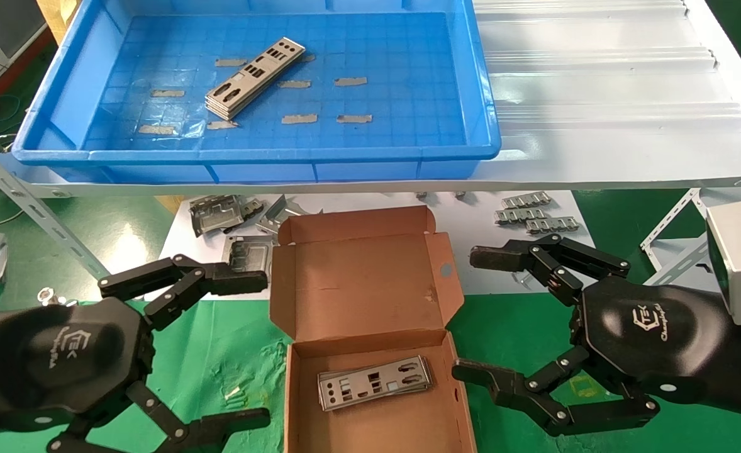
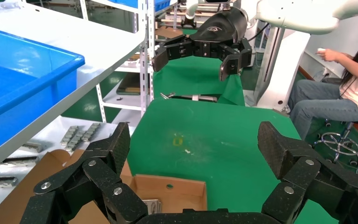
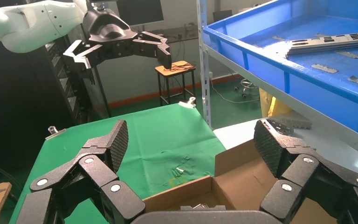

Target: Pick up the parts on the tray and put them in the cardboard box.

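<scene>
Nearest you, both end effectors hang spread and empty: left (image 1: 263,349), right (image 1: 465,313), flanking the small brown cardboard box (image 1: 370,302), where some silver plates (image 1: 375,382) already lie. One stack of parts (image 1: 254,78) remains in the blue plastic tray (image 1: 370,154).

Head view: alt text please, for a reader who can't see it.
Both hands, left hand and right hand, hang open and empty beside the cardboard box holding metal plates. More plates lie stacked in the blue tray behind.
</scene>
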